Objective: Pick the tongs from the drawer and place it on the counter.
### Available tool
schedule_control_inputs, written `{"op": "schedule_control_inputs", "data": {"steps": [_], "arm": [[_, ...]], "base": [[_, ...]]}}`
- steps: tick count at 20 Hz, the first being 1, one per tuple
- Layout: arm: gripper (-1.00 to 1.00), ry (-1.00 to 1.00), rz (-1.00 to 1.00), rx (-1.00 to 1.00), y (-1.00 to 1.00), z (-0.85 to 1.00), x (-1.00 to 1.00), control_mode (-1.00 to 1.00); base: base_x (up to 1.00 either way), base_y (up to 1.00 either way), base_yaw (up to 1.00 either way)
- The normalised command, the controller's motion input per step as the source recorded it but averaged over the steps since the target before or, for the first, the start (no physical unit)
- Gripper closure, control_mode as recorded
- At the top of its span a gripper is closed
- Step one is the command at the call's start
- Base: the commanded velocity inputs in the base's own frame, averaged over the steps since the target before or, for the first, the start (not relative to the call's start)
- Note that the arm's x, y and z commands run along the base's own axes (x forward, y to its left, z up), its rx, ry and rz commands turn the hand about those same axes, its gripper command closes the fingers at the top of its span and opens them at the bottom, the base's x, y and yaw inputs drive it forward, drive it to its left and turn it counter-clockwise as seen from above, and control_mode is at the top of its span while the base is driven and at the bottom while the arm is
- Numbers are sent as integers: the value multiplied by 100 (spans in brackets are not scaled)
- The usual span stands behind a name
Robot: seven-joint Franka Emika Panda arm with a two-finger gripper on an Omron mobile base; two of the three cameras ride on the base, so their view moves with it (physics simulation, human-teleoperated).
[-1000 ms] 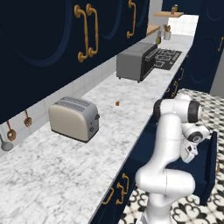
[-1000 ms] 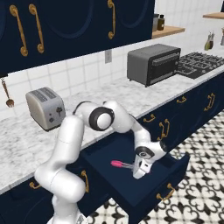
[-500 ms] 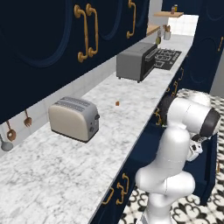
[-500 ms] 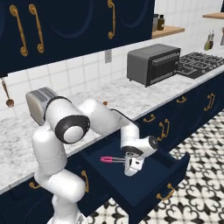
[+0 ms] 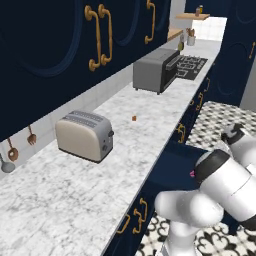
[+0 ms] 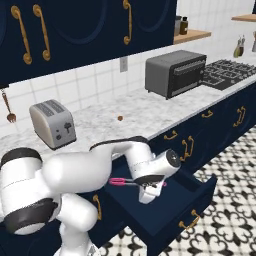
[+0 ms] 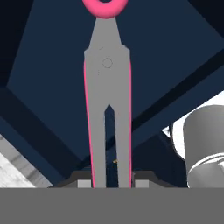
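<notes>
I see my gripper (image 6: 149, 187) pinching the tongs (image 6: 125, 182) by their grey legs, the long axis running straight out from the jaws, pink loop farthest away, held above the open drawer (image 6: 187, 207) below the counter (image 6: 150, 112).

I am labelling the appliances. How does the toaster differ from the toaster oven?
The toaster is pale cream, and the toaster oven is dark grey. The toaster is smaller and rounded, while the toaster oven is bigger and boxy, with a dark front door. Both stand on the counter by the wall.
</notes>
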Motion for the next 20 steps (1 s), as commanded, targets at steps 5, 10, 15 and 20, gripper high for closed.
{"op": "schedule_control_inputs", "data": {"steps": [5, 10, 15, 20], "arm": [[100, 0, 4, 0, 53, 100, -20, -100], [100, 3, 17, 2, 100, 98, 33, -100], [100, -1, 40, -3, 96, 63, 63, -100], [100, -3, 43, 1, 20, -26, 81, -100]], "base": [[0, 0, 0], [0, 0, 0], [0, 0, 0], [0, 0, 0]]}}
